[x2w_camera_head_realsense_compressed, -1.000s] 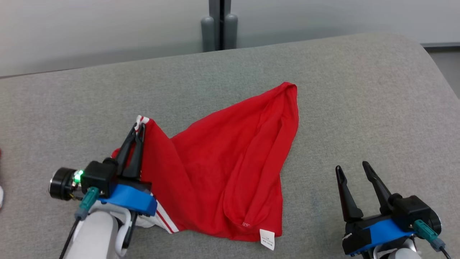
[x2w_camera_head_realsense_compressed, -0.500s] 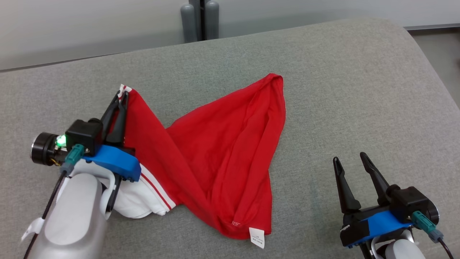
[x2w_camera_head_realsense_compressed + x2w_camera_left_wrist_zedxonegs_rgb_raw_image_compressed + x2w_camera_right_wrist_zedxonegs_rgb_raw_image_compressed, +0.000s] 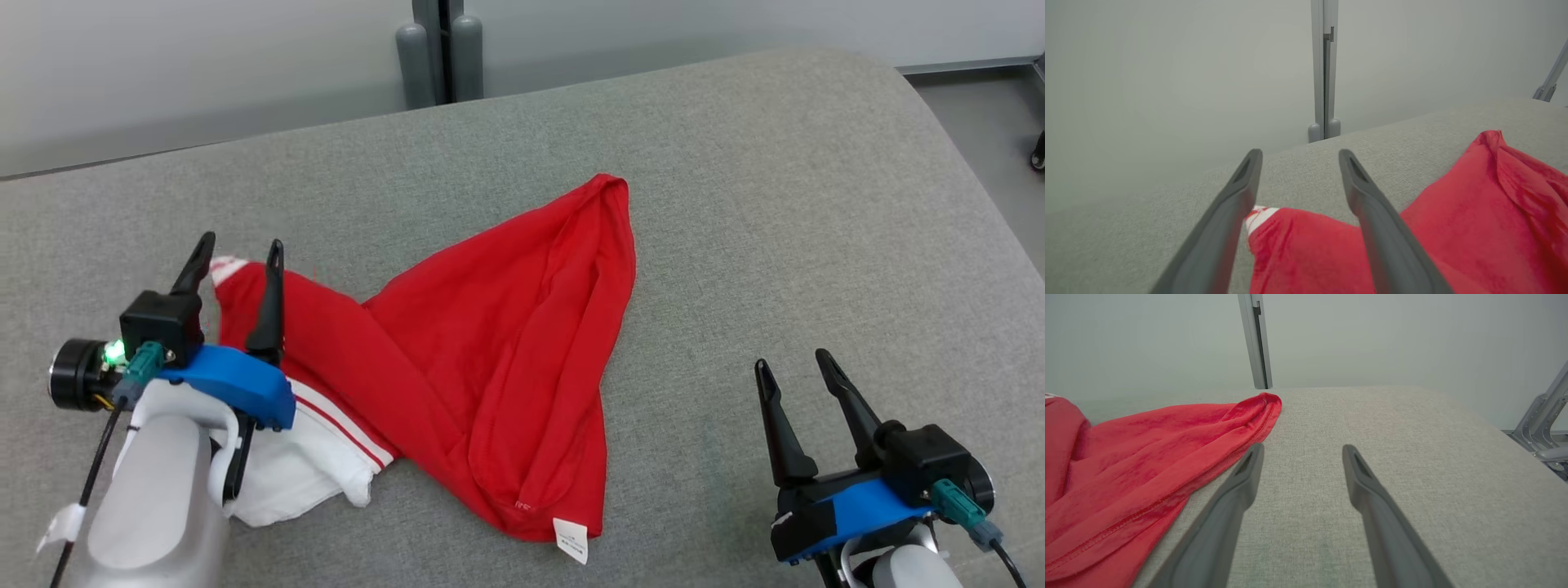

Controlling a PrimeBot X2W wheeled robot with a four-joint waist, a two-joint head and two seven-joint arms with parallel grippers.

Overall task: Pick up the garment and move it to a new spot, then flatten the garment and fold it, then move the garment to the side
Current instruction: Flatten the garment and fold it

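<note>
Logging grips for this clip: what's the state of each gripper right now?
Left gripper: open, holding nothing; garment lies below it.
Right gripper: open, empty.

Smooth red cloth garment [image 3: 506, 327] on matt woven grey upholstery [image 3: 775, 204]

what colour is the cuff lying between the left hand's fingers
The cuff of the red fabric garment is white with red stripes; clearest in head view.
</note>
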